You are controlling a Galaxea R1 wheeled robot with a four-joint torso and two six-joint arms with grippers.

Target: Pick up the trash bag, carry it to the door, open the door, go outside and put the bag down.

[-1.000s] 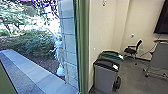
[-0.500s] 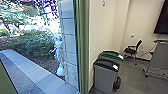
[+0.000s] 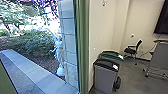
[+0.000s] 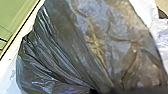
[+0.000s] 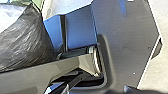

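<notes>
The dark, thin plastic trash bag (image 4: 75, 47) is large in the left wrist view, its folds drawn together toward the dark part at the picture's lower middle. In the right wrist view, the same kind of dark plastic, the bag (image 5: 25, 40), lies beyond the robot's own bar and plate. A green door frame (image 3: 83, 47) stands upright in the head view, with glass to its left and the outdoors behind it. How the fingers of either gripper stand cannot be made out.
Beyond the glass are a paved path (image 3: 32, 71), bushes (image 3: 32, 43) and a tiled column (image 3: 68, 45). Indoors, a grey bin with a black lid (image 3: 106, 76) and a green-lidded bin (image 3: 113, 54) stand by the wall, with a black chair (image 3: 133, 50) farther back.
</notes>
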